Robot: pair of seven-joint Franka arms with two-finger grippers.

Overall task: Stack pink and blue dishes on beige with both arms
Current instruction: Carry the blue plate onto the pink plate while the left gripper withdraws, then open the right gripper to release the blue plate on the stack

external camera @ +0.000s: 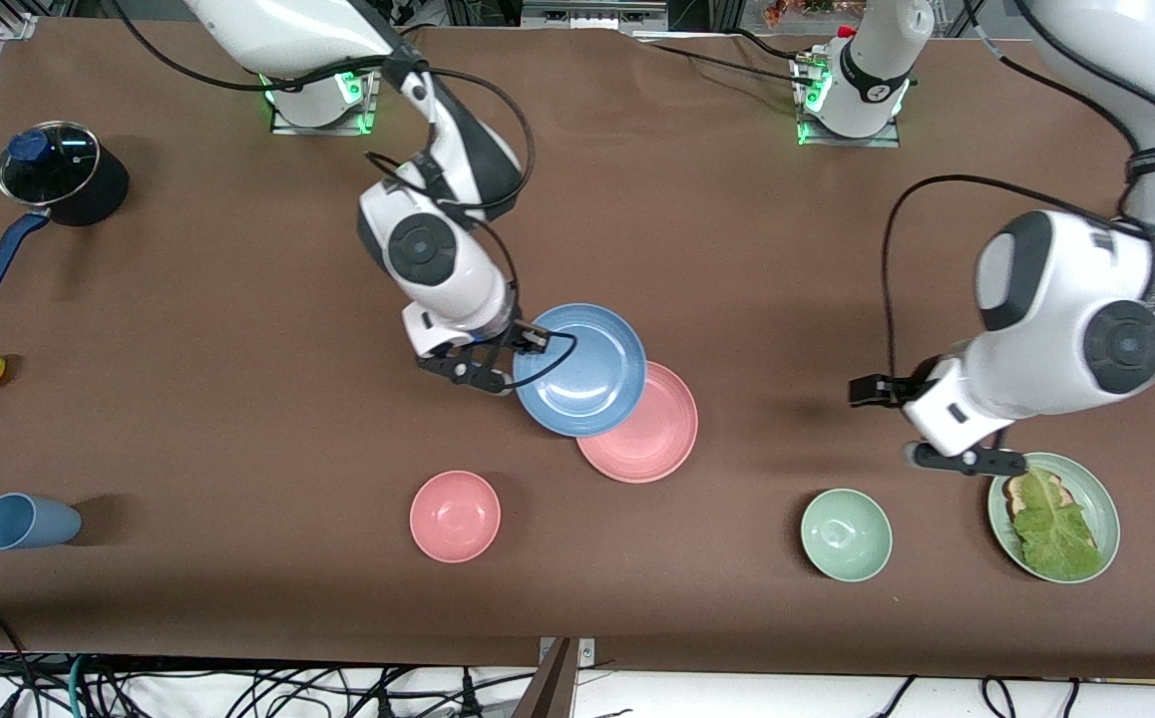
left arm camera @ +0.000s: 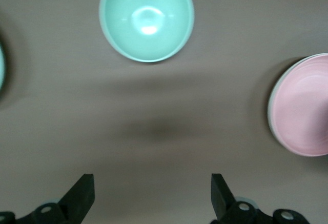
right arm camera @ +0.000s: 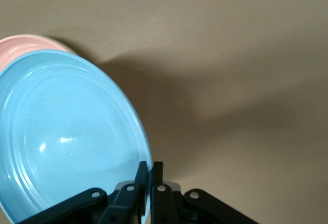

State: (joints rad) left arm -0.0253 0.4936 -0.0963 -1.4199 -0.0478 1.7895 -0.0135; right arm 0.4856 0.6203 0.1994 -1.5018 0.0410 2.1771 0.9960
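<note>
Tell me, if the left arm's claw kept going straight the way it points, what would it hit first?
Probably only bare table: the open left claw points down between the green bowl and pink plate.

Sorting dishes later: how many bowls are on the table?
2. The pink bowl sits nearer the front camera than the blue and pink plates; the green bowl sits beside the plate of lettuce, toward the left arm's end.

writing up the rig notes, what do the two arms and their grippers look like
Both arms are glossy white with rounded shells, dark grey-black joint bands and round grey caps on the wrist joints. Loose black cables loop along each. The right gripper and left gripper are black, two-fingered, with thin flat fingers. Green lights glow at both bases; the left base also has a red fitting.
</note>
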